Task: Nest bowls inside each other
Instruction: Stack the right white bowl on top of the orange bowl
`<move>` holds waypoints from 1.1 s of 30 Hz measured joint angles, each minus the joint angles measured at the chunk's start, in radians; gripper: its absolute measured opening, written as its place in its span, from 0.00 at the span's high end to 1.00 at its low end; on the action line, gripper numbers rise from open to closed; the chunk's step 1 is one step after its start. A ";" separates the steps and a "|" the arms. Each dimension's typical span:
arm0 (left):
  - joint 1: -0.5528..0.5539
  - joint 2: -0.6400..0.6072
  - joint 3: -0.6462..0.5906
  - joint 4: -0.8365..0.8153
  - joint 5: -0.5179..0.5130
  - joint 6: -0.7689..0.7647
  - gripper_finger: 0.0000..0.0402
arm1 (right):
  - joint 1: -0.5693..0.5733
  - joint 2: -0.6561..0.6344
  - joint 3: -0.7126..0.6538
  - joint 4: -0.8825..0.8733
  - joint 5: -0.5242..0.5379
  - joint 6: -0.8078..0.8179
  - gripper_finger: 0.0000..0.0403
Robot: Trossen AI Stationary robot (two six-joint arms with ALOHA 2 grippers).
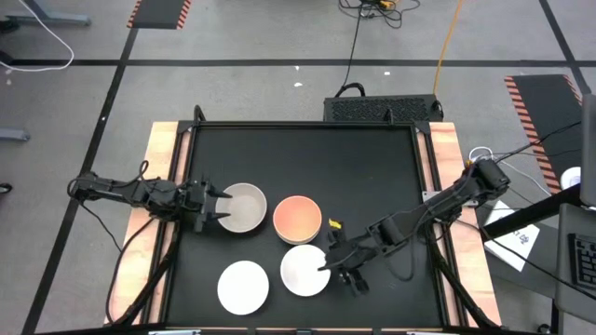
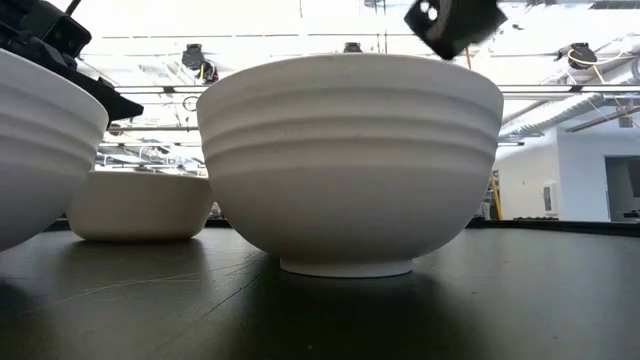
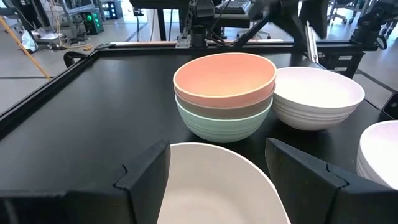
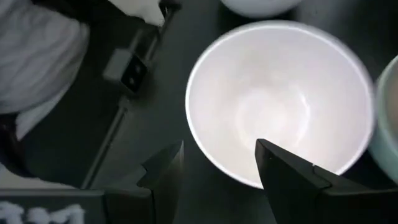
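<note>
My left fingers (image 1: 216, 208) and right fingers (image 1: 337, 263) straddle bowl rims, apart; closing off-centre could tip either bowl.

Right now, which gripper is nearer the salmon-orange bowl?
Right. The right gripper is at the neighbouring white bowl; the left gripper has the beige bowl between it and the salmon-orange bowl.
</note>
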 joint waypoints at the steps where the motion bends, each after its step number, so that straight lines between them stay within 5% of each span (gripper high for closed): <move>1: 0.000 0.000 0.000 0.000 0.000 -0.001 0.34 | 0.000 0.018 0.000 -0.002 0.000 -0.007 0.52; 33: 0.000 0.001 0.000 -0.004 -0.001 0.006 0.34 | 0.001 0.158 -0.001 0.102 0.080 -0.232 0.56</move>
